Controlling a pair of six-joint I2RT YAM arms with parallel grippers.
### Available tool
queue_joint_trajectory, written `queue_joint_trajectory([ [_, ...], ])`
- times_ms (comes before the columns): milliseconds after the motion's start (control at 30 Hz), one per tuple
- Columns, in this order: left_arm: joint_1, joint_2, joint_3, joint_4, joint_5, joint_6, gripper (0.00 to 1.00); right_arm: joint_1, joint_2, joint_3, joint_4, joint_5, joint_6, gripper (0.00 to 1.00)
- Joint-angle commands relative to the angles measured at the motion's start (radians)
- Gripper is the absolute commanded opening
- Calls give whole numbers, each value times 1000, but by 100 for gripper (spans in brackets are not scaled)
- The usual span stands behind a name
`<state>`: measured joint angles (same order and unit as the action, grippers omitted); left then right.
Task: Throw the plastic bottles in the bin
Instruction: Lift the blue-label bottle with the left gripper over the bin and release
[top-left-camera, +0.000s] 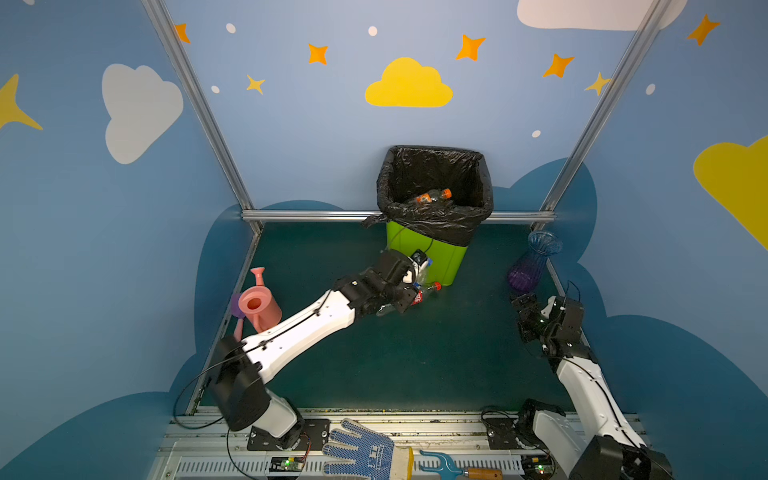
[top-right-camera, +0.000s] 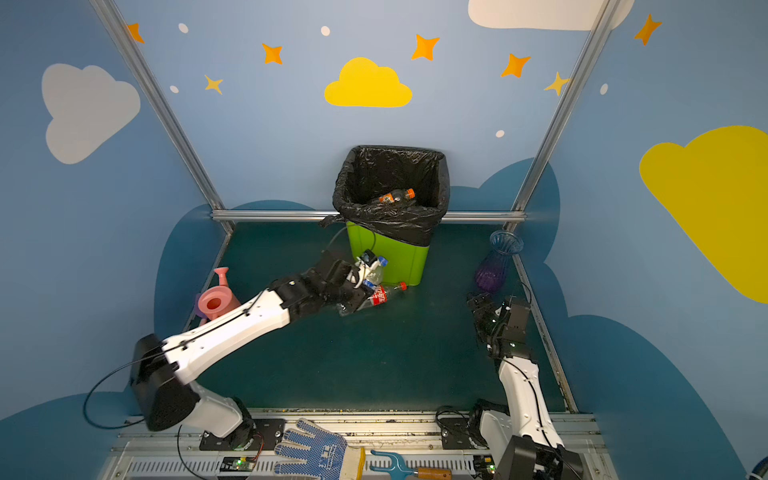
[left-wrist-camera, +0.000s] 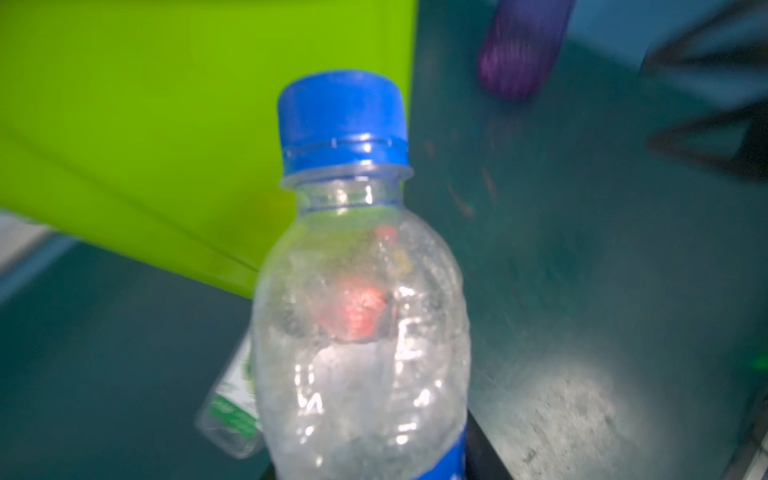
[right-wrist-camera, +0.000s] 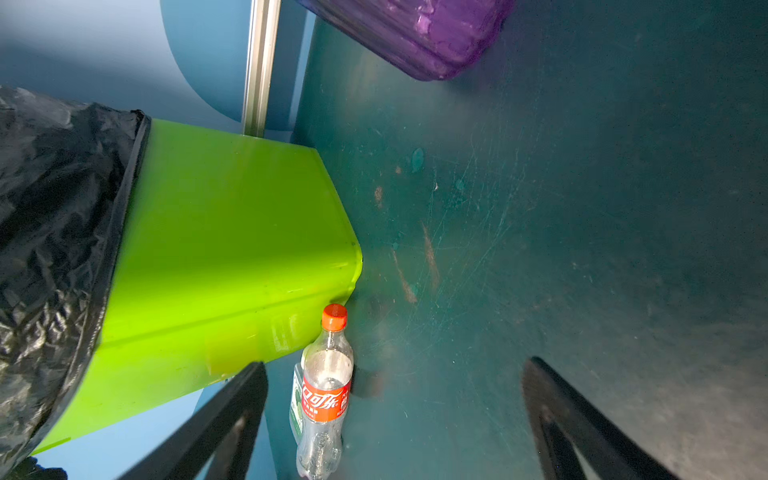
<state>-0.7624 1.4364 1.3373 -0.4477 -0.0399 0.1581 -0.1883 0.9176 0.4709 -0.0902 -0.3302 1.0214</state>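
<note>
My left gripper (top-left-camera: 412, 277) is shut on a clear plastic bottle (top-left-camera: 422, 269) with a blue cap and blue label, held just in front of the bin's (top-left-camera: 432, 259) lime-green wall. In the left wrist view this bottle (left-wrist-camera: 361, 332) fills the middle and hides the jaws. Below it on the floor lie a red-labelled, red-capped bottle (top-left-camera: 424, 293) and, against it, a green-labelled one (right-wrist-camera: 296, 399). An orange-capped bottle (top-left-camera: 434, 196) lies inside the black-lined bin. My right gripper (top-left-camera: 524, 308) hovers open and holds nothing at the right, near the vase.
A pink watering can (top-left-camera: 259, 305) stands at the left wall. The ribbed blue-purple vase (top-left-camera: 534, 259) stands at the right wall, just beyond my right gripper. A dotted blue glove (top-left-camera: 361, 451) and a blue hand fork (top-left-camera: 444, 463) lie on the front rail.
</note>
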Motion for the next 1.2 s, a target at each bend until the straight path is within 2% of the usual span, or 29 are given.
queue_joint_trajectory([
  [0,85,-189,-19,139,-27,23,40,-6,-11,0,22,0,9,94],
  [133,204,-384,-39,289,-7,60,43,-7,-8,4,27,-8,11,94],
  [233,281,-443,-13,378,19,63,45,-7,-5,7,35,-14,16,94],
  [367,352,-390,52,489,98,15,45,-8,-4,19,32,-29,16,94],
  [467,370,-238,172,533,176,-63,46,-7,-22,20,24,-35,16,94],
  [567,371,17,436,426,284,-162,46,-9,-54,18,9,-32,16,94],
  [667,360,334,808,224,366,-254,53,-13,-97,14,-22,-22,8,94],
  [800,353,733,1514,-183,481,-333,65,-28,-158,2,-63,-15,-11,94],
  [867,347,851,1802,-253,496,-366,75,-36,-183,-3,-84,-6,-21,94],
  [933,342,767,1691,-173,518,-371,87,-44,-194,-16,-84,-7,-21,94],
  [967,334,712,1621,-146,513,-343,99,-46,-196,-23,-77,-11,-18,94],
  [1067,289,524,1348,-47,456,-233,100,-48,-179,-42,-50,-19,2,94],
  [1167,248,285,899,219,381,-148,100,-47,-147,-55,-11,-32,25,94],
])
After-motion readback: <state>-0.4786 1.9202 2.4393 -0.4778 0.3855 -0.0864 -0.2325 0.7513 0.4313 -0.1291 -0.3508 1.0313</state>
